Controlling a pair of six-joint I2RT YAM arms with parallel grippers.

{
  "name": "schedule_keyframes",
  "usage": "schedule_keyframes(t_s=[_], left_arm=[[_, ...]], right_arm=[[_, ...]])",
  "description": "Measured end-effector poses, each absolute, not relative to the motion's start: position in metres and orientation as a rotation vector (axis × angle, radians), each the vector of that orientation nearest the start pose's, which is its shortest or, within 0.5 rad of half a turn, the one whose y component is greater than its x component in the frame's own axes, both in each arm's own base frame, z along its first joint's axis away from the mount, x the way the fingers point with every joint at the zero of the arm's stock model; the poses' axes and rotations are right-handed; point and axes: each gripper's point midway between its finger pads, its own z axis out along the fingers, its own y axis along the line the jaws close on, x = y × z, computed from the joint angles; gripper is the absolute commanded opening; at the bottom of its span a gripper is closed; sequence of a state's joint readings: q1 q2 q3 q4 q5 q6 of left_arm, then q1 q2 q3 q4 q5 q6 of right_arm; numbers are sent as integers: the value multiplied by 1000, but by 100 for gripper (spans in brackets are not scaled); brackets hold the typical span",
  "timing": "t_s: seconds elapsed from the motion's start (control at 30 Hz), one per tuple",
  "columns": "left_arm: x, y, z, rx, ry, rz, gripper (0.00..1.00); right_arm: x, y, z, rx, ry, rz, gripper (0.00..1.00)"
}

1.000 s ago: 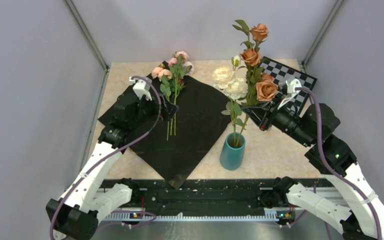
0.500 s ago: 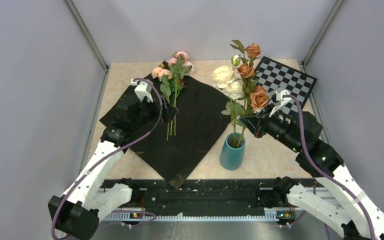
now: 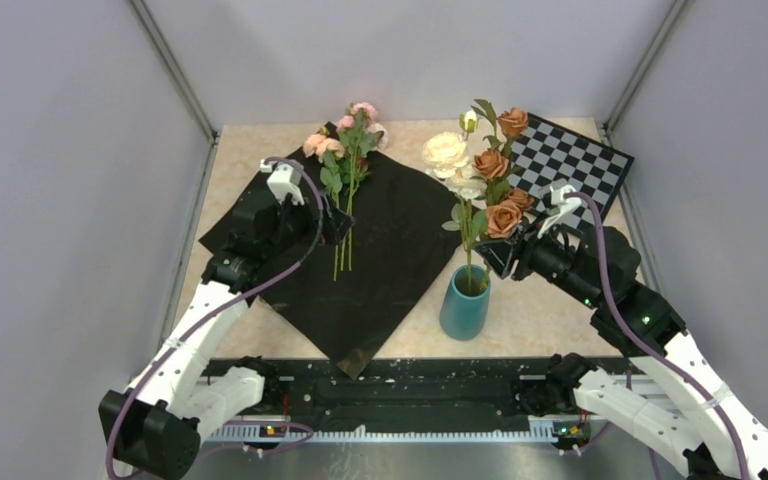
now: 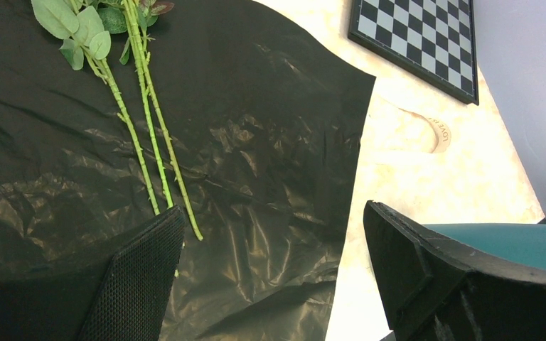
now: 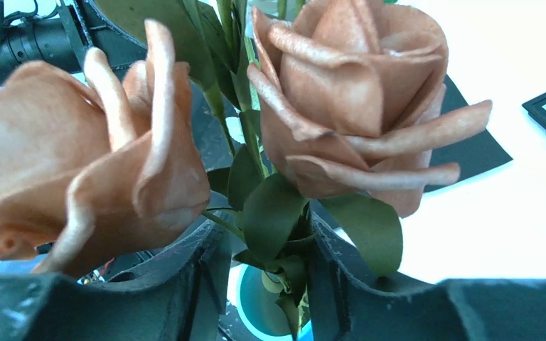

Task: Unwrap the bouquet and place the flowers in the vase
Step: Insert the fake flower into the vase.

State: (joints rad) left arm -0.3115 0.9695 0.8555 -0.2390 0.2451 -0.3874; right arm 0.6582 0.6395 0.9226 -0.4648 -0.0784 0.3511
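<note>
The bouquet lies unwrapped. Its black paper (image 3: 385, 250) (image 4: 270, 142) is spread flat, and pink flowers (image 3: 345, 140) lie on it with their green stems (image 4: 146, 135) bare. Cream roses (image 3: 447, 152) and orange roses (image 3: 500, 215) (image 5: 348, 92) stand in the teal vase (image 3: 463, 305) (image 5: 256, 312) (image 4: 512, 241). My right gripper (image 3: 493, 257) (image 5: 266, 249) is just above the vase mouth, its jaws apart around the orange roses' stem and leaves. My left gripper (image 3: 338, 225) (image 4: 270, 284) hangs wide open over the paper, at the lower ends of the pink flowers' stems, holding nothing.
A black-and-white checkerboard (image 3: 575, 160) (image 4: 419, 35) lies at the back right. A cream ribbon (image 4: 437, 131) rests on the table between the paper and the checkerboard. Grey walls close in both sides, and the arm rail runs along the near edge.
My right gripper came down with the orange roses, lowering their stem into the vase, and its jaws have parted. The left arm has not moved.
</note>
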Motion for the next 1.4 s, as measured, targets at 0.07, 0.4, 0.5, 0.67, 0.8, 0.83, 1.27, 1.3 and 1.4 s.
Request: schedule_keyframes(t_s=[0.07, 0.4, 0.5, 0.67, 0.8, 0.83, 1.27, 1.3, 1.4], left_arm=[[300, -157, 244, 90, 1975, -699, 99], [301, -158, 239, 88, 1989, -708, 99], [301, -159, 237, 88, 1994, -709, 99], [302, -158, 233, 82, 2004, -709, 99], [303, -158, 229, 75, 2014, -713, 99], [302, -158, 228, 72, 2018, -715, 99], [302, -157, 221, 49, 2037, -719, 99], [302, -157, 221, 49, 2038, -720, 99], [303, -157, 219, 47, 2042, -718, 99]], right_arm=[[191, 183, 314, -336, 1790, 797, 45], [189, 175, 316, -304, 1786, 777, 50], [187, 171, 319, -290, 1771, 775, 46], [186, 168, 319, -280, 1767, 772, 27], [187, 169, 293, -286, 1832, 754, 24], [187, 169, 286, -288, 1850, 749, 24], [181, 164, 279, -294, 1893, 731, 62], [179, 163, 283, -296, 1888, 731, 66], [176, 160, 297, -298, 1868, 729, 74]])
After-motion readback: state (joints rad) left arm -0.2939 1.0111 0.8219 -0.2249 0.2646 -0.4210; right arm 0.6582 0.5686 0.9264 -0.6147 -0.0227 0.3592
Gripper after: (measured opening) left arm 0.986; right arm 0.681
